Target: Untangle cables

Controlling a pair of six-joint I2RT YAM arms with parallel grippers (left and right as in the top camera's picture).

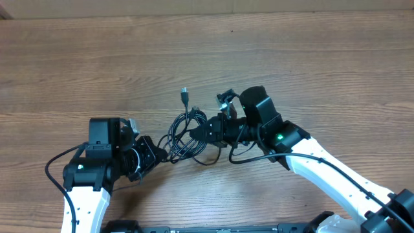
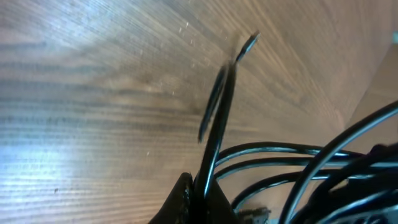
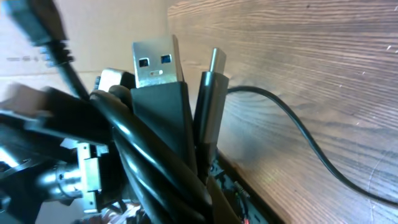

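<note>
The cables (image 1: 187, 133) are a bundle of thin black loops in the middle of the table, between my two grippers. One plug end (image 1: 184, 94) lies free at the far side of the bundle. My left gripper (image 1: 157, 155) is shut on one strand at the bundle's near-left edge; the left wrist view shows that cable (image 2: 214, 134) clamped in the jaws (image 2: 200, 198). My right gripper (image 1: 202, 131) is shut on the bundle's right side. The right wrist view shows a USB plug (image 3: 157, 59) and a thinner plug (image 3: 214, 65) sticking up from the held cables (image 3: 155, 165).
The wooden table (image 1: 97, 65) stretches around the bundle. A slack black cable loop (image 1: 249, 157) lies under the right arm, also seen on the wood in the right wrist view (image 3: 298, 127). The left arm's own thick cable (image 1: 52, 169) arcs out at the near left.
</note>
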